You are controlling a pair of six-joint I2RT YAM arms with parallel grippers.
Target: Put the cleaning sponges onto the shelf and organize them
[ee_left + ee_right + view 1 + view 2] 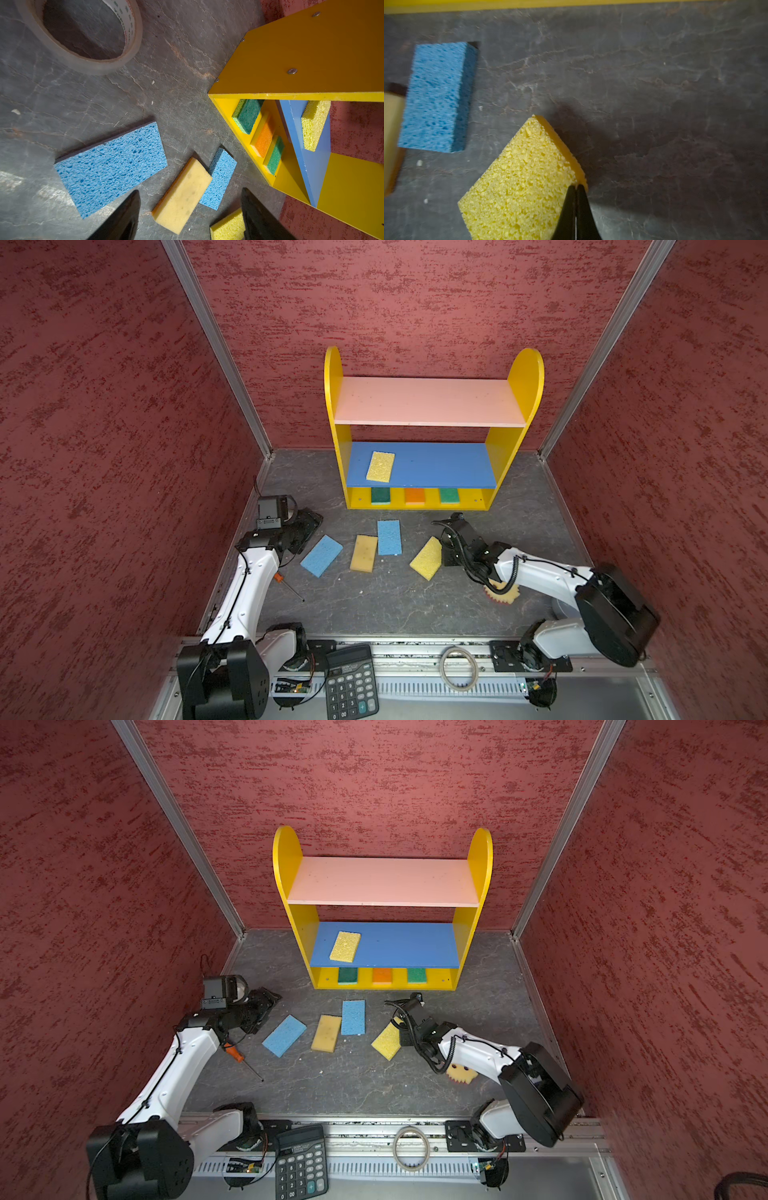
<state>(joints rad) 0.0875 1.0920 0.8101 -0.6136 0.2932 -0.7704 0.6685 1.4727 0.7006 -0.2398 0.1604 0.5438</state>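
The shelf [527, 381] [286, 857] stands at the back wall. A yellow sponge [380, 466] lies on its blue board. On the bottom board sit two green-topped sponges [380, 495] [449, 494] with an orange-topped one [414, 496] between them. On the floor lie two blue sponges [321, 555] [389, 537] and a tan one [363, 553]. My right gripper [444, 549] [576, 186] is shut on nothing at the edge of a yellow sponge [426, 559] [519, 182], which lies on the floor. A round yellow sponge [503, 591] lies partly under the right arm. My left gripper [309, 526] [190, 191] stands open and empty, left of the blue sponge [110, 166].
A screwdriver [286, 585] lies by the left arm. A tape roll [87, 35] sits on the floor close to the left gripper. A black calculator [351, 682] and another tape ring [458, 668] rest on the front rail. Red walls close in on both sides.
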